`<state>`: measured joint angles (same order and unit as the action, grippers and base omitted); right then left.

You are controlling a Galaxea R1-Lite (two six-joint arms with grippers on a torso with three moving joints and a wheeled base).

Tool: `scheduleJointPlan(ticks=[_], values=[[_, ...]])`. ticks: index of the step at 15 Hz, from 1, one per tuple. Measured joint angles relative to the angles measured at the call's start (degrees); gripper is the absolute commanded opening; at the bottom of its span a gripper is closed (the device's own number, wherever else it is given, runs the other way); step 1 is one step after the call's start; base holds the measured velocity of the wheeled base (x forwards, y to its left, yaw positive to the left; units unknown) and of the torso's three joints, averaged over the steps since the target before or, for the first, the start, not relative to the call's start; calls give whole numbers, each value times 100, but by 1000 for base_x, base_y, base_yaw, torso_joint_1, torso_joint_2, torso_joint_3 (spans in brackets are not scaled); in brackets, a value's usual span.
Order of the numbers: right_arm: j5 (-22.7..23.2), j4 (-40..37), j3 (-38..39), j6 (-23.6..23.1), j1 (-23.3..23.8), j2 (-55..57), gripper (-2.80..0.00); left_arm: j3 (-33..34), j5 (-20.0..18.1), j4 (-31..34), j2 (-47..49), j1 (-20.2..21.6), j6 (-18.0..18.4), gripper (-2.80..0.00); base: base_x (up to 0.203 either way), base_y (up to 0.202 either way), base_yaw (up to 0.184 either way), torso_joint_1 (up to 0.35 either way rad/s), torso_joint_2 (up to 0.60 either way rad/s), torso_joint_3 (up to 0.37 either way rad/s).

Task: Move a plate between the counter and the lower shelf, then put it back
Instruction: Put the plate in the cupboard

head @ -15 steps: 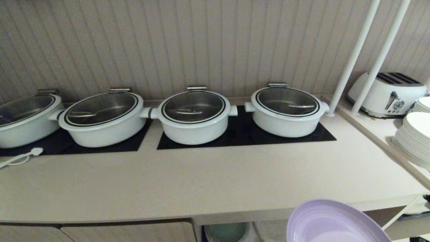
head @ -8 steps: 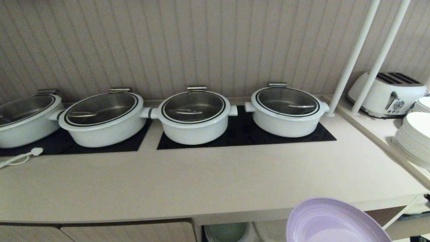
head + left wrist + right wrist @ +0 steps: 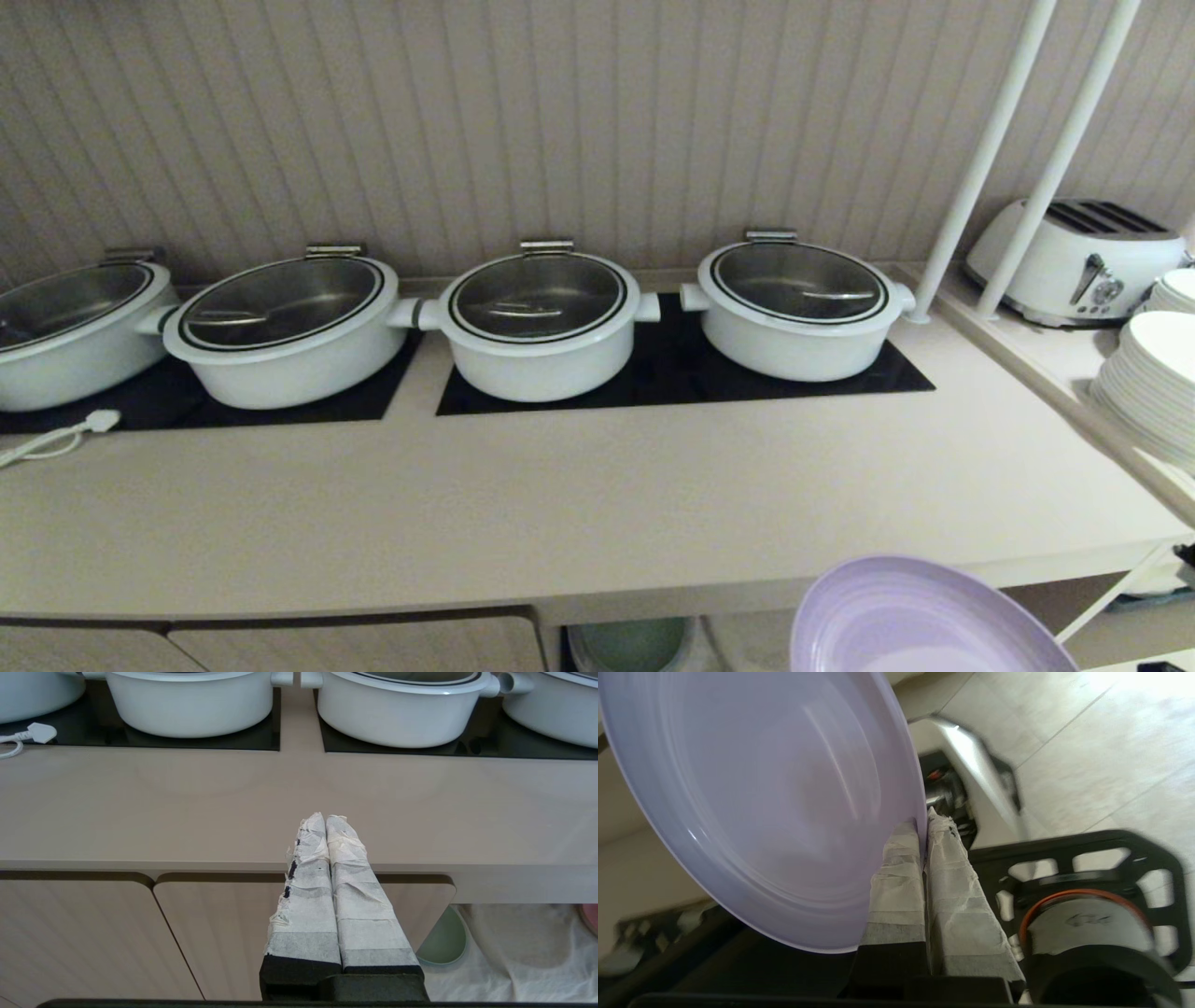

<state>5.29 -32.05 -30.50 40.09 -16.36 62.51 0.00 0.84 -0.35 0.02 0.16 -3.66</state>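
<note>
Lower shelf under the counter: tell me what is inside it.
A white cloth drapes the lower shelf, with a green plate on it and a pink rim at the edge. The cupboard door hides the rest.

I see a pale lilac plate (image 3: 920, 621) with faint concentric rings. The tabletop (image 3: 560, 504) is plain beige, set with black hob panels (image 3: 672, 373). On them stand white pots (image 3: 540, 322) whose lids carry a black ring around grey glass. The wall (image 3: 560, 121) behind is beige with vertical ribbing. I see a white toaster (image 3: 1078, 261) and stacked white plates (image 3: 1153, 383). Below, a white cloth (image 3: 514, 952) lies beside a green plate (image 3: 444, 942). Both grippers' fingers (image 3: 327, 891) are wrapped in white tape.
</note>
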Motion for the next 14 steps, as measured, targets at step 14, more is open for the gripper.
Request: scheduleJointPlan(ticks=[14], values=[[101,-20,126,-5,5,-141,-280,0,1,-2,0,0,2,-280,0,0,0,-18,40,19]])
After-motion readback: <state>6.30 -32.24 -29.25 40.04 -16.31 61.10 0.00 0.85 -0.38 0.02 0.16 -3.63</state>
